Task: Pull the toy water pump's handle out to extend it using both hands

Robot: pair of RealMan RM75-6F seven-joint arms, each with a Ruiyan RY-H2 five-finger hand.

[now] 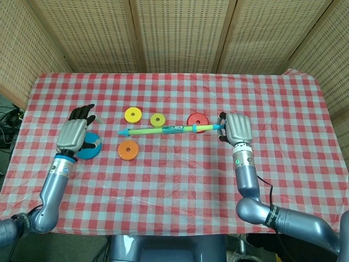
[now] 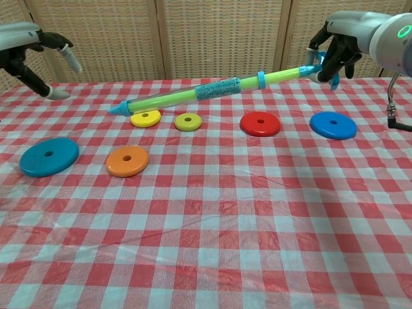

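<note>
The toy water pump [image 1: 166, 130] [image 2: 212, 89] is a long green tube with a blue band and a blue tip, held in the air above the table, nearly level. My right hand [image 1: 237, 127] [image 2: 335, 46] grips its handle end at the right. The pump's blue tip [image 2: 116, 109] points left. My left hand [image 1: 75, 132] [image 2: 29, 54] hovers at the left with its fingers apart and holds nothing, well short of the tip.
Flat rings lie on the checked tablecloth [image 2: 212, 225]: a large blue one [image 2: 49, 156], an orange one [image 2: 127, 160], two yellow ones [image 2: 146, 118] [image 2: 188, 121], a red one [image 2: 260, 123] and a blue one [image 2: 333, 125]. Wicker panels stand behind the table.
</note>
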